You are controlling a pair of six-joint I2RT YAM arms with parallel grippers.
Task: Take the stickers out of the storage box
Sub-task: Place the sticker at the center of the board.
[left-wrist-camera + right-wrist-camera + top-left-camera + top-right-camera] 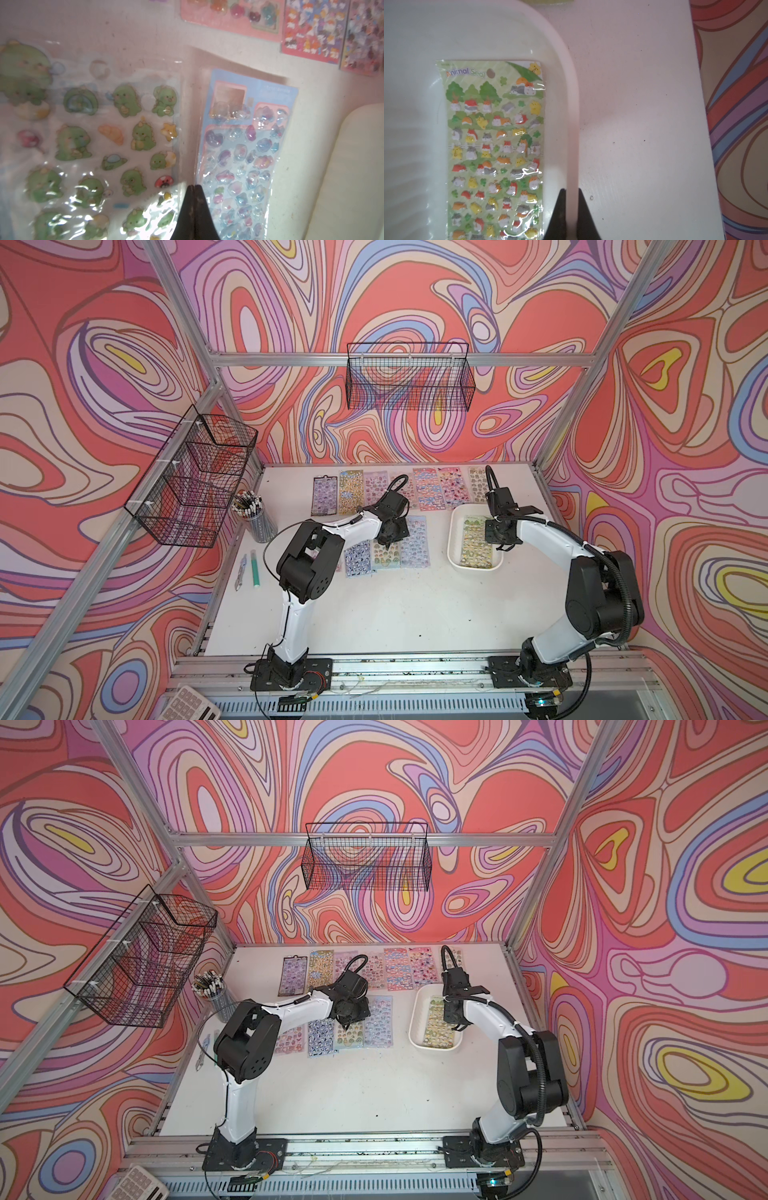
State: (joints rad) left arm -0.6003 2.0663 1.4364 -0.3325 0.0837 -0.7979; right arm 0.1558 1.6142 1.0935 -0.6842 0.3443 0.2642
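On tabletop (374,614), right side: storage box (572,104), last "Animal Seal" sticker sheet (496,145) lying inside.
Steadying step: right claw (572,190) clamped on box rim; left claw (194,186) tips together, apparently empty, over laid-out stickers (428,489). Next, likely: left claw crosses, pinches sheet edge.

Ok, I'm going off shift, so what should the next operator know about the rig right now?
Left gripper: shut, nothing visibly held, over the near row of sheets.
Right gripper: shut on the box rim.
Done: most sheets lie in two rows on the table.
Left: one green sheet lies in the box; lift it out.
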